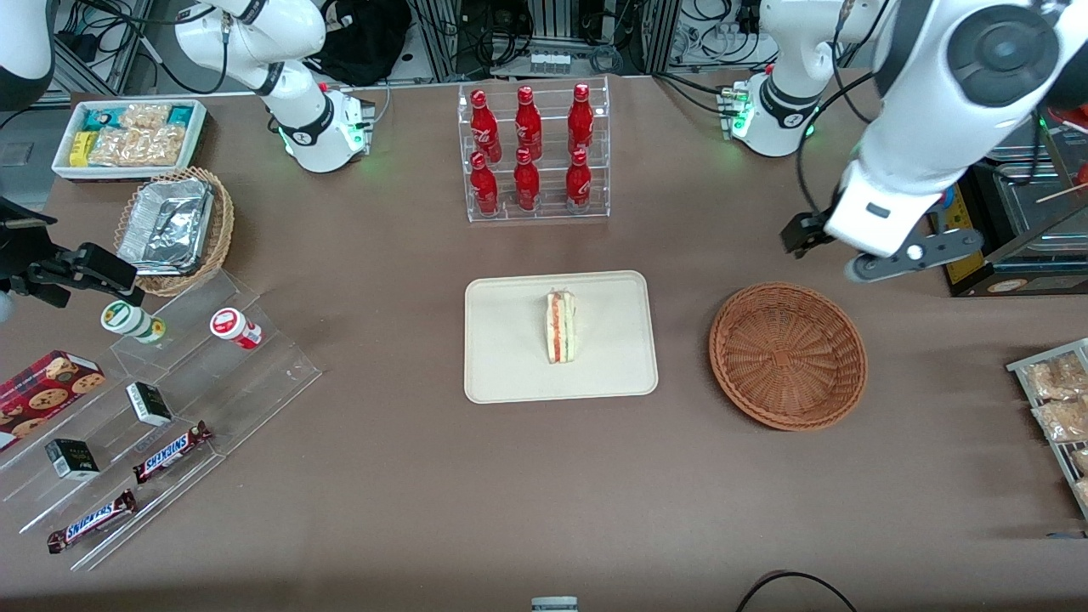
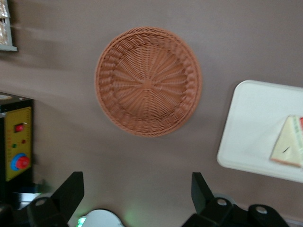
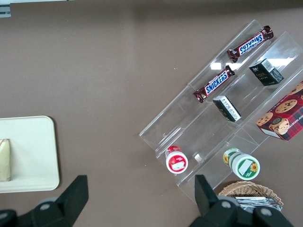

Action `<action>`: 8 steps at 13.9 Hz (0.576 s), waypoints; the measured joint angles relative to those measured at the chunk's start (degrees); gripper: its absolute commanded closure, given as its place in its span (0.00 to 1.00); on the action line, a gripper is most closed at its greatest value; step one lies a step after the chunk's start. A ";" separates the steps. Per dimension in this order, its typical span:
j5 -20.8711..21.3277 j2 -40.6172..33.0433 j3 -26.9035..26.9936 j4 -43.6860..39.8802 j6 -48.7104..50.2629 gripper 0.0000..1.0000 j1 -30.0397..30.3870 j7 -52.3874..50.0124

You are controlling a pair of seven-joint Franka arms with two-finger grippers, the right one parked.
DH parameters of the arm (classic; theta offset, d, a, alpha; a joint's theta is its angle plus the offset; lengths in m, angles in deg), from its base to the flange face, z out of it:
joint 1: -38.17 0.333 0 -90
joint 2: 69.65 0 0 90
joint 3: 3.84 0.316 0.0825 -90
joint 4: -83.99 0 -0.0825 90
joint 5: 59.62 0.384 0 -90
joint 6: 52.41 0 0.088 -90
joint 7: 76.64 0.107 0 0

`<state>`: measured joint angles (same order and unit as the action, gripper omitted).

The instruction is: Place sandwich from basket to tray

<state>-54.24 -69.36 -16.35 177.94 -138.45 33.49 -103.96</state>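
Observation:
The sandwich [image 1: 560, 327], a small pale wedge with red-orange and green layers, lies on the cream tray [image 1: 510, 357] at the table's middle. The reddish-brown wicker basket [image 1: 788, 355] stands empty beside the tray, toward the working arm's end. My left gripper [image 1: 854, 248] hangs high above the table, farther from the front camera than the basket. In the left wrist view the gripper [image 2: 137, 182] is open with nothing between its fingers, and the basket [image 2: 148, 81], the tray [image 2: 251, 123] and the sandwich [image 2: 289, 147] all show below it.
A clear rack of red bottles [image 1: 533, 153] stands farther back than the tray. A white bin of snacks [image 1: 127, 136], a tan basket with foil trays [image 1: 174, 228] and a stepped acrylic shelf [image 1: 153, 408] lie toward the parked arm's end. A yellow control box [image 2: 16, 149] and packet racks [image 1: 1058, 408] sit at the working arm's end.

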 measured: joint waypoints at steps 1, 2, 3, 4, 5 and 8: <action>-0.19 -1.10 0.01 0.78 0.59 0.00 1.33 2.51; -0.75 -2.01 0.03 1.30 0.97 0.00 2.82 4.93; -1.16 -2.56 0.05 1.56 1.15 0.00 4.14 6.65; -1.32 -2.81 0.09 1.67 1.16 0.00 5.29 7.97; -1.42 -2.86 0.14 1.67 1.16 0.00 6.10 8.94; -1.81 -2.69 0.16 1.25 1.03 0.00 7.50 11.30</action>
<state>-56.05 -72.05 -16.18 179.18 -137.41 40.99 -92.66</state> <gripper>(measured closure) 0.004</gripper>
